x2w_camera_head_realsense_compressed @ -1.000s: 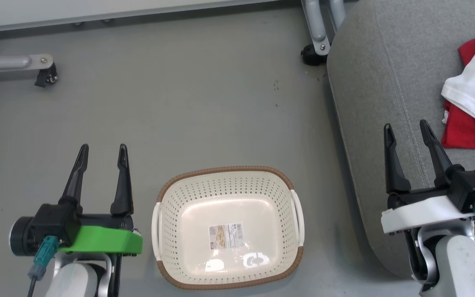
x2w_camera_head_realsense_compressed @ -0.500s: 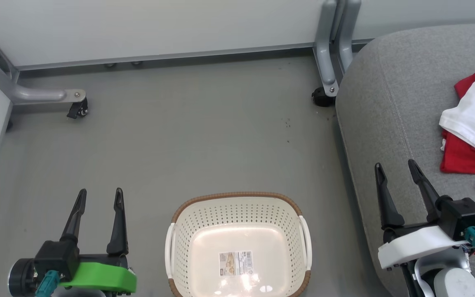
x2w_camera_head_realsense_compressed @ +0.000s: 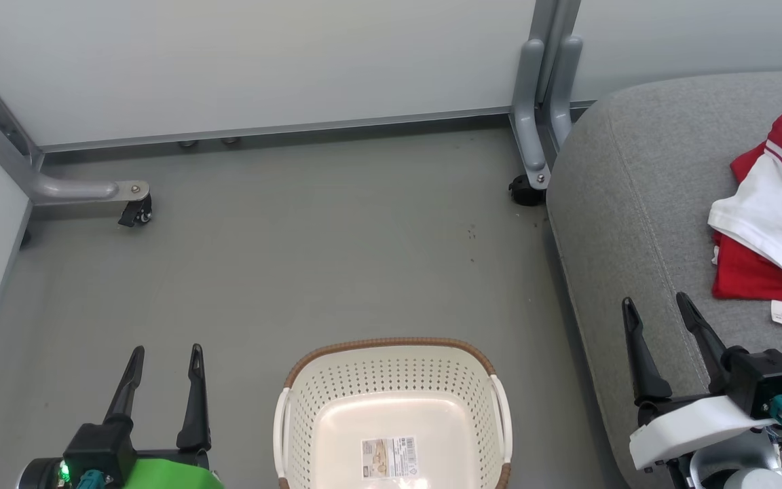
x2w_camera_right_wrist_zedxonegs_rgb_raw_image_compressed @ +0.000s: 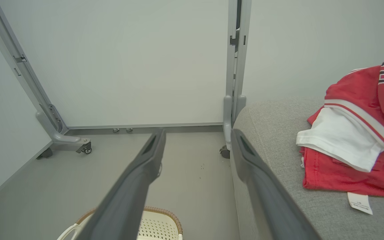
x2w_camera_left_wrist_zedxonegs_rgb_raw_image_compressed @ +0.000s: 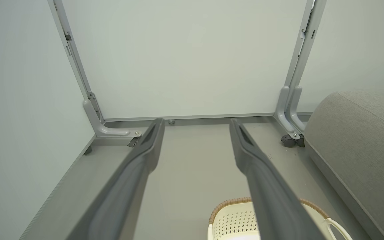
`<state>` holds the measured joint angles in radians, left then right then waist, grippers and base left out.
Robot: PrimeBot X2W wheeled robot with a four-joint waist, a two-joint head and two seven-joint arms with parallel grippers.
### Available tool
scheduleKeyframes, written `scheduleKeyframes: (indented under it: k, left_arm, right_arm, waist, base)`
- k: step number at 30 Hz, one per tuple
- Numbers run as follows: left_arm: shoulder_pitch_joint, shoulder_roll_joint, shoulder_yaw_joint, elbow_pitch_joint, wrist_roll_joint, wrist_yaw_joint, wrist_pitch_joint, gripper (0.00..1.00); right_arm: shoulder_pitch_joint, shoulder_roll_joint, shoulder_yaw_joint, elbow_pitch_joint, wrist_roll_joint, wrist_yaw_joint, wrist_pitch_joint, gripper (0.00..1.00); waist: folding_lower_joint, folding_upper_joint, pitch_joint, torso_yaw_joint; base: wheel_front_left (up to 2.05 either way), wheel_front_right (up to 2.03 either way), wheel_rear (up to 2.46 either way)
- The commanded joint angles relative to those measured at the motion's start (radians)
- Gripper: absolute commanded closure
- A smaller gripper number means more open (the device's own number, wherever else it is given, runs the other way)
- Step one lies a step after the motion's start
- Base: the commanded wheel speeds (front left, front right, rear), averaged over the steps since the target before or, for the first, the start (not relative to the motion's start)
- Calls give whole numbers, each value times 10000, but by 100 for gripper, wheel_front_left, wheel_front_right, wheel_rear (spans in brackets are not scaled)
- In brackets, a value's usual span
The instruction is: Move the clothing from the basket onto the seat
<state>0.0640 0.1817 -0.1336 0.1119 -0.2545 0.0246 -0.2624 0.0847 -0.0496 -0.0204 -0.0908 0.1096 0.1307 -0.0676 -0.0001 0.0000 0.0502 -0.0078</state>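
Your left tool (x2w_camera_head_realsense_compressed: 167,349) hangs released, fingers spread, just left of the basket (x2w_camera_head_realsense_compressed: 391,343). Your right tool (x2w_camera_head_realsense_compressed: 654,299), likewise released, sits over the near edge of the seat (x2w_camera_head_realsense_compressed: 628,204). The basket stands on the floor (x2w_camera_head_realsense_compressed: 296,272) beside the seat, bare bottom and label (x2w_camera_head_realsense_compressed: 387,458) showing. The clothing (x2w_camera_head_realsense_compressed: 764,224), red and white, lies heaped on the seat, apart from both tools.

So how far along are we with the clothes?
Done: the basket looks empty in what shows, with just a label on its bottom, and the red clothing lies on the seat. In hand: nothing; the left hand and right hand are open and empty. Left: apparently nothing to move.
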Motion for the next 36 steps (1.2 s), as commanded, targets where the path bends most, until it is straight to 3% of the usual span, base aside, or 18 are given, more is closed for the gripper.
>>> scheduleKeyframes:
  k: [1, 22, 23, 26, 36]
  left_arm:
    - [125, 6, 78, 27, 32, -61, -33, 0]
    - [-38, -397, 485, 446, 427, -436, -33, 0]
    - [16, -399, 435, 474, 332, -424, 0, 100]
    - [25, -442, 407, 691, 197, -431, 80, 100]
    - [-243, -559, 711, 791, -1710, -587, 607, 100]
  right_arm:
    - [164, -22, -27, -69, -69, -1, 39, 0]
    - [157, -23, 34, -140, -52, 0, 213, 0]
    - [118, 2, 36, -104, -31, 0, 213, 100]
    - [168, 40, 73, 91, 55, 2, 202, 100]
    - [-120, -105, 95, 506, 2300, 2, 292, 100]
  waist:
    - [1, 0, -17, 16]
    - [1, 0, -161, 119]
    - [1, 0, -161, 117]
    - [1, 0, -166, 118]
    - [1, 0, -190, 116]
  base:
    - [0, 0, 0]
    - [0, 0, 0]
    - [0, 0, 0]
    - [0, 0, 0]
    - [0, 0, 0]
